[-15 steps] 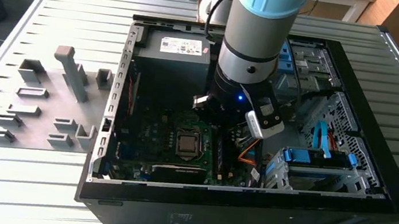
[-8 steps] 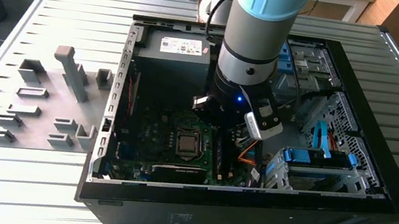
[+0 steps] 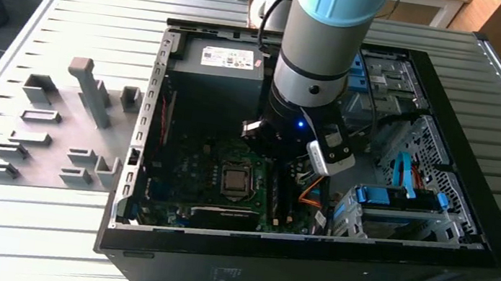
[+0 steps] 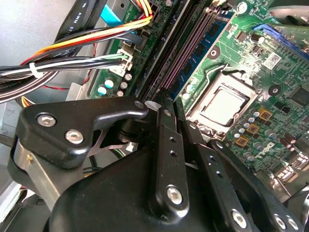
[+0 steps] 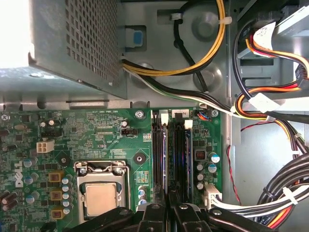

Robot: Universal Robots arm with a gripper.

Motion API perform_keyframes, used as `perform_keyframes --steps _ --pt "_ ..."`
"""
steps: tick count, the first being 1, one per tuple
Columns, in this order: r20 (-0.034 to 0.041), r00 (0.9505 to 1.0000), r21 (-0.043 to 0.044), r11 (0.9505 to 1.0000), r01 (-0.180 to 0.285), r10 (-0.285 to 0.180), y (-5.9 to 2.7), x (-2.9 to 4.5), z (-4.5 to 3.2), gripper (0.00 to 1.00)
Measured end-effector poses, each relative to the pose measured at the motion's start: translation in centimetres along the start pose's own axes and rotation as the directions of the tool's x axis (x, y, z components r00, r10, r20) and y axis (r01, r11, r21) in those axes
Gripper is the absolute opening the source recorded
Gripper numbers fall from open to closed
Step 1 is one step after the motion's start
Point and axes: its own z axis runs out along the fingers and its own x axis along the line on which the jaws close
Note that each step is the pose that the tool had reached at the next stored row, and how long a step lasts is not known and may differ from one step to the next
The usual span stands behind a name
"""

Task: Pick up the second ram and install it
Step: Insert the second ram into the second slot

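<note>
Daylight is falling across the slatted table in the exterior view, while the open computer case is lying in deep shadow. In the first wrist view, glare is blowing out the power supply. The gripper is looming blurred in the second wrist view.

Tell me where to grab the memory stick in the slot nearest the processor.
Pinch its flat faces near the middle of the top edge, coming straight down from above. The memory stick stands on edge in its slot, with the processor close beside it.
</note>
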Motion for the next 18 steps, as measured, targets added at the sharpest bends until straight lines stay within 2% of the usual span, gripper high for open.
perform_keyframes --steps 9,18 --pt "0.0006 0.9998 0.0001 0.9998 0.022 -0.022 0.01 -0.09 0.02 0.14" --pt "0.0007 0.9997 0.0000 0.9997 0.024 -0.024 0.01 -0.11 0.24 0.14"
